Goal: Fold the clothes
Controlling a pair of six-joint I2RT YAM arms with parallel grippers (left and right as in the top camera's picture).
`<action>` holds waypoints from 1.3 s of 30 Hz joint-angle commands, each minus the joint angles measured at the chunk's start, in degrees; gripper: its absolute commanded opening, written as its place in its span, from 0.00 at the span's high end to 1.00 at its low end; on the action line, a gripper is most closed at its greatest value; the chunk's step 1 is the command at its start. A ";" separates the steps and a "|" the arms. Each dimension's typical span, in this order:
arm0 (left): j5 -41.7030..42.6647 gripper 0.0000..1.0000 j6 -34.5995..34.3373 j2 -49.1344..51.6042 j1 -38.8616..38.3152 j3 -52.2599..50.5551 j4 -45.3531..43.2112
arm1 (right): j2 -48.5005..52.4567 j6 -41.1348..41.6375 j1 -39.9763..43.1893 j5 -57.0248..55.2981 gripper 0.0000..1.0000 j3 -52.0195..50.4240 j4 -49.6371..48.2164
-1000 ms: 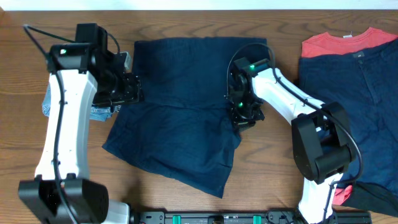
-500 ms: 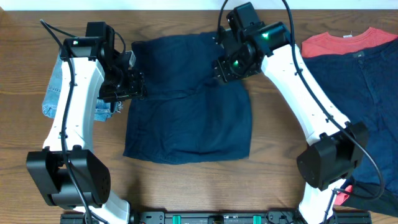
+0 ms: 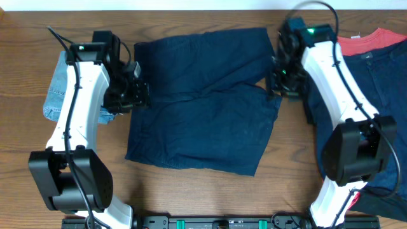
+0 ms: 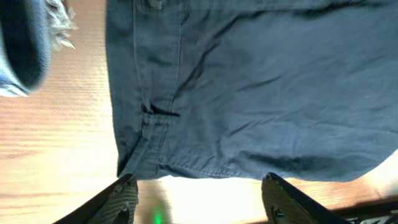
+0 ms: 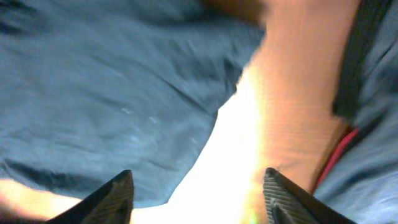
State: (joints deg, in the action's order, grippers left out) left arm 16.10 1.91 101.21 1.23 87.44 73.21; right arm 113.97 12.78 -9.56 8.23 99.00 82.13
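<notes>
A pair of dark navy shorts (image 3: 197,108) lies folded over in the middle of the table, its right edge rumpled. My left gripper (image 3: 141,95) hovers at the shorts' left edge, open and empty; in the left wrist view the gripper (image 4: 202,194) has only bare table between its fingertips, and the shorts' hem (image 4: 249,112) lies just ahead. My right gripper (image 3: 278,79) is at the shorts' upper right edge, open. In the right wrist view that gripper (image 5: 199,190) holds nothing, with navy cloth (image 5: 112,93) to the left and table under it.
A light blue denim garment (image 3: 56,95) with a frayed hem (image 4: 25,50) lies under my left arm. At the right, a red shirt (image 3: 375,38) sits beneath another navy garment (image 3: 381,95), close to my right arm.
The right gripper carried the shorts' lower part up and over, let go, and moved right to the shorts' edge. The left gripper moved down.
</notes>
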 commanded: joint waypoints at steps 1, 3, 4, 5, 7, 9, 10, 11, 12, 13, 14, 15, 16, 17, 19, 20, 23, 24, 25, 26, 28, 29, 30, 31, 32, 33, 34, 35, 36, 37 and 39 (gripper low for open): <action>-0.50 0.38 0.61 0.28 -0.09 -3.96 -1.40 | 0.20 -0.70 0.31 7.91 0.39 -8.13 -1.05; -0.31 0.38 0.61 0.28 -0.09 -6.03 -3.06 | 0.20 -0.31 0.13 8.17 0.37 -13.49 -3.65; -0.11 0.39 0.61 0.28 -0.09 -7.02 -3.85 | 0.20 0.24 -0.09 8.46 0.36 -15.87 -5.22; -0.07 0.38 0.59 0.28 -0.09 -7.91 -4.68 | 0.20 1.14 -0.28 8.63 0.36 -18.14 -7.13; -0.09 0.39 0.61 0.28 -0.09 -9.53 -6.40 | 0.20 3.85 -0.72 8.83 0.35 -22.62 -11.87; -0.09 0.38 0.61 0.28 -0.09 -11.50 -8.59 | 0.20 5.05 -1.03 9.84 0.38 -25.88 -16.46; -0.09 0.38 0.61 0.28 -0.09 -12.24 -9.40 | 0.20 5.42 -1.03 11.10 0.45 -27.17 -18.47; -0.09 0.38 0.61 0.28 -0.09 -13.05 -10.21 | 0.20 5.33 -1.07 12.61 0.63 -27.96 -20.04; -0.09 0.39 0.59 0.28 -0.09 -14.05 -11.13 | 0.20 4.33 -1.14 14.27 0.75 -28.37 -21.51; -0.09 0.38 0.59 0.28 -0.09 -14.91 -11.89 | 0.20 3.21 -1.14 15.23 0.89 -28.20 -22.18; -0.09 0.38 0.57 0.28 -0.09 -15.74 -12.57 | 0.04 2.75 -1.11 15.37 0.96 -27.54 -21.99; -0.09 0.38 0.35 0.28 -0.09 -16.65 -13.35 | -0.22 1.68 -1.05 14.99 0.99 -26.12 -20.35; -0.09 0.38 -0.07 0.28 -0.09 -17.38 -13.88 | -0.48 0.72 -1.01 13.97 0.99 -23.82 -17.22; -0.07 0.38 -0.35 0.28 -0.09 -17.90 -14.27 | -0.52 0.39 -1.03 12.76 0.99 -21.18 -13.66; -0.07 0.38 -1.27 0.28 -0.09 -18.73 -14.75 | -0.50 0.13 -1.40 10.38 0.99 -13.70 -5.01; -0.09 0.38 -1.77 0.28 -0.09 -18.88 -14.88 | -0.50 -0.52 -1.84 9.57 0.99 -9.51 -1.51; -0.09 0.39 -1.79 0.28 -0.09 -18.88 -15.96 | -0.63 -0.68 -4.20 11.45 0.99 1.60 1.29; -0.09 0.39 -1.81 0.28 -0.09 -18.88 -16.24 | -0.68 -0.63 -5.25 12.57 0.99 4.35 0.24; -0.09 0.39 -1.79 0.28 -0.09 -18.88 -16.44 | -0.68 -0.66 -6.23 13.46 0.95 6.21 -1.25; -0.09 0.39 -1.79 0.28 -0.09 -18.88 -16.59 | -0.68 -0.66 -7.39 13.35 0.83 7.52 -3.13; -0.09 0.39 -1.99 0.28 -0.09 -18.88 -16.55 | -0.68 -0.63 -9.03 12.02 0.38 8.55 -5.16; -0.09 0.39 -2.01 0.28 -0.09 -18.88 -16.44 | -0.68 -0.63 -9.62 10.60 0.28 8.55 -5.53; -0.09 0.39 -2.03 0.28 -0.09 -18.88 -16.33 | -0.66 -0.57 -9.88 8.68 0.21 8.50 -5.38; -0.09 0.38 -2.01 0.28 -0.09 -18.88 -16.17 | -0.66 -0.24 -9.97 6.36 0.20 8.31 -4.94; -0.09 0.39 -2.01 0.28 -0.09 -18.88 -16.11 | -0.66 1.27 -9.86 2.99 0.19 7.85 -4.31; -0.09 0.38 -2.01 0.28 -0.09 -18.88 -16.00 | -0.66 3.10 -9.44 -0.52 0.18 7.48 -3.39; -0.09 0.38 -1.99 0.28 -0.09 -18.88 -15.91 | -0.66 4.61 -8.63 -3.91 0.17 6.95 -2.45; -0.09 0.38 -1.99 0.28 -0.09 -18.88 -15.91 | -0.66 5.14 -8.00 -5.35 0.17 6.54 -2.05; -0.09 0.38 -1.99 0.28 -0.09 -18.88 -15.91 | -0.66 5.75 -6.95 -6.58 0.14 5.84 -1.70; -0.09 0.38 -2.01 0.28 -0.09 -18.88 -15.89 | -0.66 5.88 -5.86 -6.69 0.14 5.16 -1.62; -0.09 0.38 -2.01 0.28 -0.09 -18.88 -15.67 | -0.66 5.86 -3.10 -5.42 0.14 3.41 -1.66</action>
State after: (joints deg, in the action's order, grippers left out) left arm 16.12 0.19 101.23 1.23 68.71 57.01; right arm 113.82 16.23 -16.60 7.38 104.60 80.14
